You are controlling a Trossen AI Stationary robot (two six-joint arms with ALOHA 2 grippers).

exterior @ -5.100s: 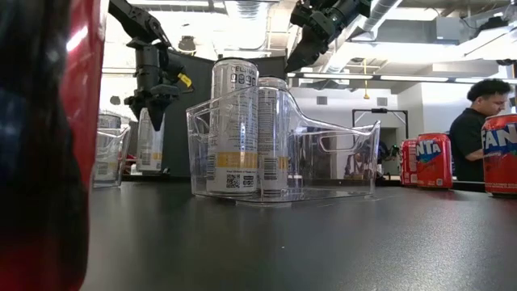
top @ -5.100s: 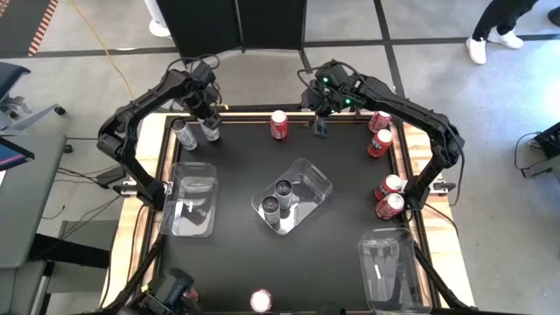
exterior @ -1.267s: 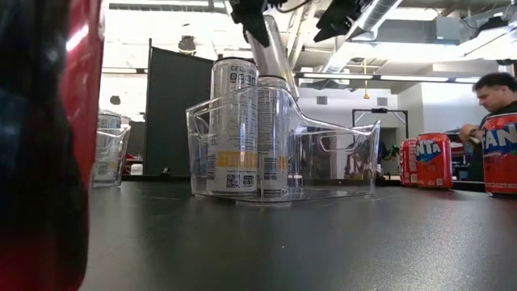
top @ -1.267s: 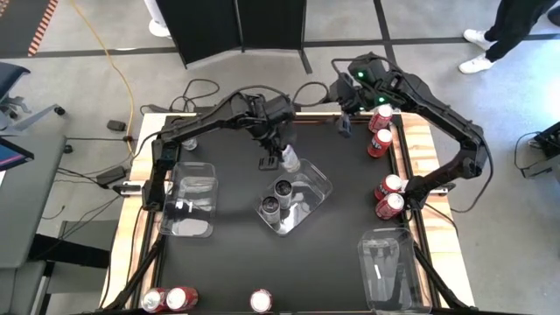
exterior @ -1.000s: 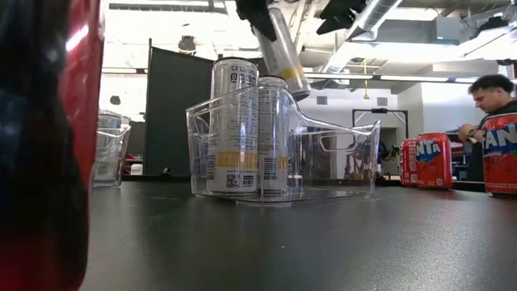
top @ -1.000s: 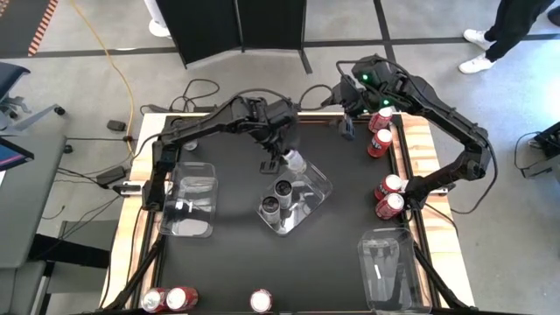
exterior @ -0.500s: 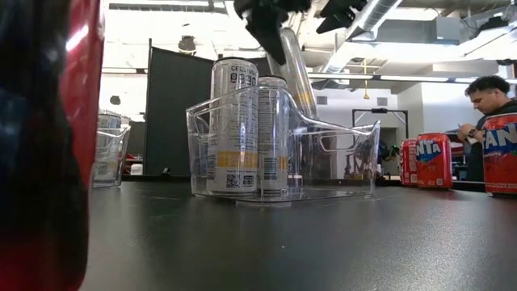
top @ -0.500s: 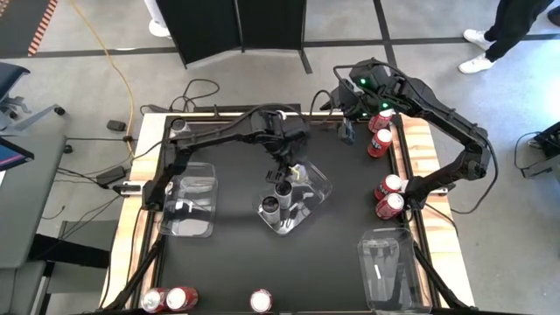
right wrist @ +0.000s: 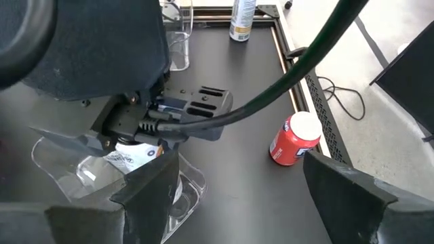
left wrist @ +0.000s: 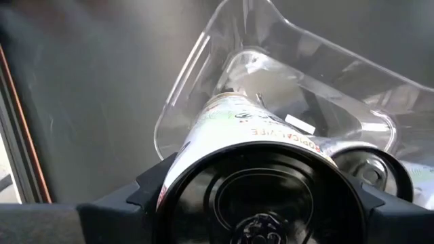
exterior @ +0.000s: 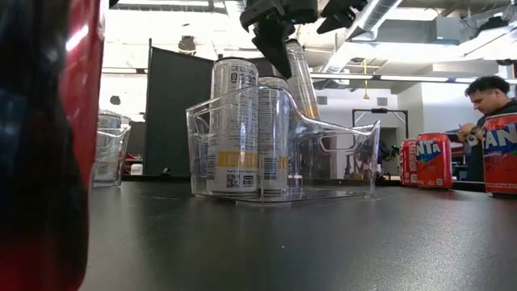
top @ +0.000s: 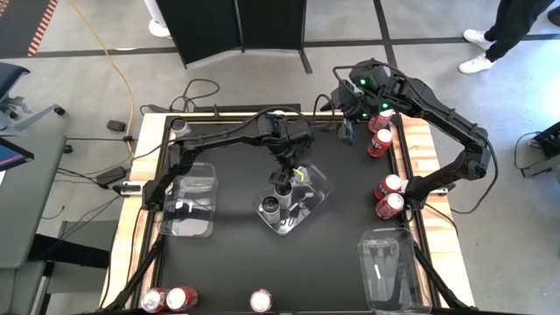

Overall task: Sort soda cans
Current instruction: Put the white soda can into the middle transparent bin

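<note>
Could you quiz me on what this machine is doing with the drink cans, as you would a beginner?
1. True or false: the left gripper holds a silver can tilted above the clear tray.
2. How many silver cans already stand in that tray? A) none B) two C) five
3. Fill in: the right gripper hangs open near the ____ cans at the table's edge.

Key: 1 true; 2 B; 3 red

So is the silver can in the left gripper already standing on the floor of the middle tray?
No: the low view shows the silver can tilted, held by the left gripper above the middle tray.
</note>
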